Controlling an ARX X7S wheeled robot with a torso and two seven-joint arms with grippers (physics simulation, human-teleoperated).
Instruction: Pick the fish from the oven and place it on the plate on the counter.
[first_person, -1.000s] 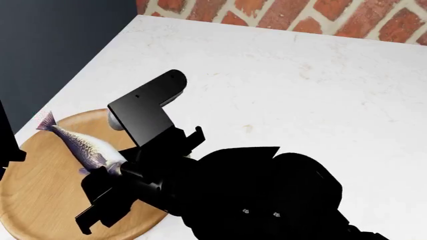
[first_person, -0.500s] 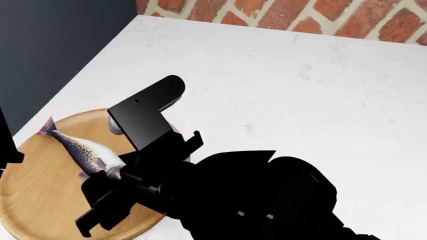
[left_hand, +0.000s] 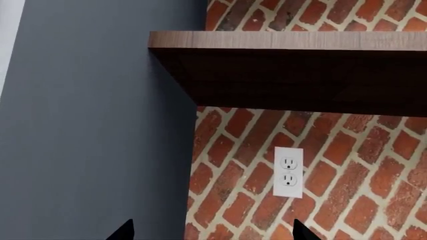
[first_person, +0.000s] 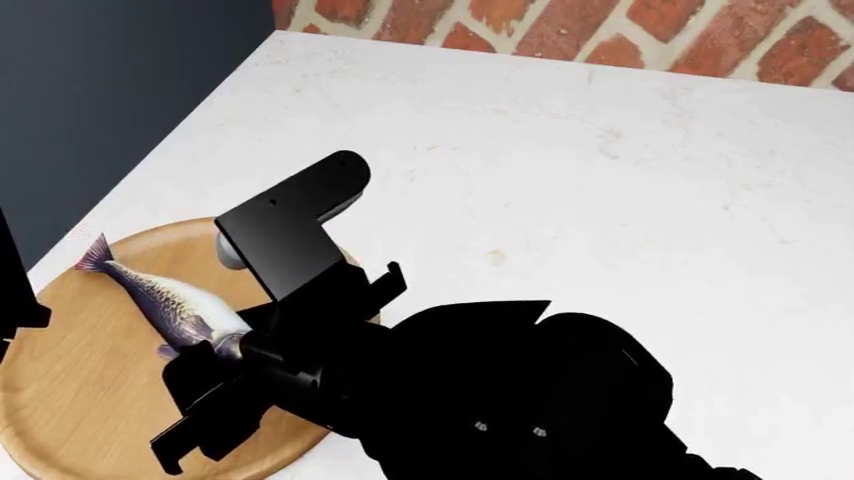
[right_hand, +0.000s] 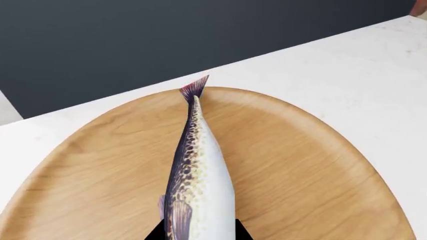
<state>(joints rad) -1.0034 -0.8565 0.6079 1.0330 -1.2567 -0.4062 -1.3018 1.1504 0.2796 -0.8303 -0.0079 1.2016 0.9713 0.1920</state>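
Note:
The fish (first_person: 154, 290) lies lengthwise over the round wooden plate (first_person: 80, 400) at the counter's (first_person: 561, 180) front left, with its pink tail toward the plate's far rim. My right gripper (first_person: 214, 345) is shut on its head end. In the right wrist view the two black fingertips (right_hand: 159, 234) press on both sides of the fish (right_hand: 200, 170), low over the plate (right_hand: 300, 170); I cannot tell whether it touches. My left gripper (left_hand: 210, 235) is open and empty, pointing at a brick wall. The oven is out of view.
A dark grey-blue panel (first_person: 107, 90) borders the counter on the left and a brick wall (first_person: 601, 30) runs along the back. The left wrist view shows a wooden shelf (left_hand: 287, 65) and a white wall outlet (left_hand: 288, 171). A black part (first_person: 14, 290) sits at the head view's left edge.
The right gripper and fish sank slightly toward the plate between one second and half a second ago. They have held still since.

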